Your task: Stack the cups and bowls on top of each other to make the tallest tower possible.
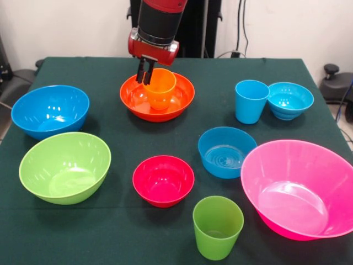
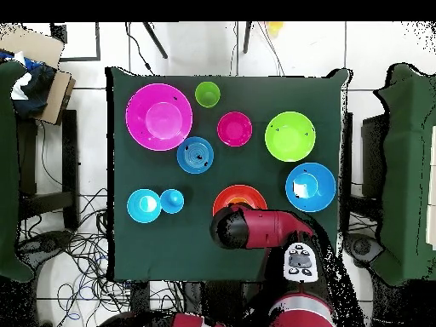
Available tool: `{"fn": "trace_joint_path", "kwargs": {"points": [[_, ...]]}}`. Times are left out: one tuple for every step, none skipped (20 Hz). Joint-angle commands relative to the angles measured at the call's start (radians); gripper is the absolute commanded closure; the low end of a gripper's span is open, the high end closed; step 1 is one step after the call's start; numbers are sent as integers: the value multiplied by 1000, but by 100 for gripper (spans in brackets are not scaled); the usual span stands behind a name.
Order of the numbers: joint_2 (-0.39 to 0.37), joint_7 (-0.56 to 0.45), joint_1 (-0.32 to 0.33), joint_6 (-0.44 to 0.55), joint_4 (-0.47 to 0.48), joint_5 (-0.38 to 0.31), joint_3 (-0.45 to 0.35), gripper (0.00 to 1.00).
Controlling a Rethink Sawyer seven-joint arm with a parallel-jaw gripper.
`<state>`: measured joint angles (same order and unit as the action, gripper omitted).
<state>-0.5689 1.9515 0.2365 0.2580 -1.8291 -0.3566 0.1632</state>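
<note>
The orange cup [image 1: 161, 88] stands upright inside the wide orange bowl [image 1: 182, 102] at the far middle of the table. My gripper [image 1: 145, 77] comes down from above, and its fingers are closed on the cup's left rim. In the overhead view my arm [image 2: 255, 228] hides the cup and covers part of the orange bowl [image 2: 239, 194]. The light blue cup [image 1: 251, 101] stands beside the small turquoise bowl [image 1: 289, 100]. The green cup [image 1: 217, 226] stands at the near edge.
The large blue bowl [image 1: 49, 110] and the lime green bowl [image 1: 65, 167] sit on the left. The small red bowl [image 1: 163, 180] and the medium blue bowl [image 1: 226, 152] are in the middle. The large pink bowl [image 1: 300, 187] is at the near right.
</note>
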Motion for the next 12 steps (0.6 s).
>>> {"fn": "trace_joint_path", "kwargs": {"points": [[29, 55, -10, -40, 42, -34, -67, 100], [30, 55, -9, -40, 42, -34, -68, 100], [30, 54, -8, -41, 43, -35, -68, 100], [29, 52, -7, -40, 42, -35, -70, 100], [29, 51, -6, -40, 43, -35, -70, 100], [29, 52, -7, -40, 42, -35, -70, 100], [29, 53, -8, -40, 42, -34, -69, 100], [30, 53, -8, -40, 43, -34, -69, 100], [30, 51, -5, -38, 44, -34, -71, 100], [29, 48, -5, -37, 46, -36, -72, 100], [29, 46, -3, -32, 46, -35, -73, 100], [29, 46, -4, -31, 47, -35, -73, 100]]}}
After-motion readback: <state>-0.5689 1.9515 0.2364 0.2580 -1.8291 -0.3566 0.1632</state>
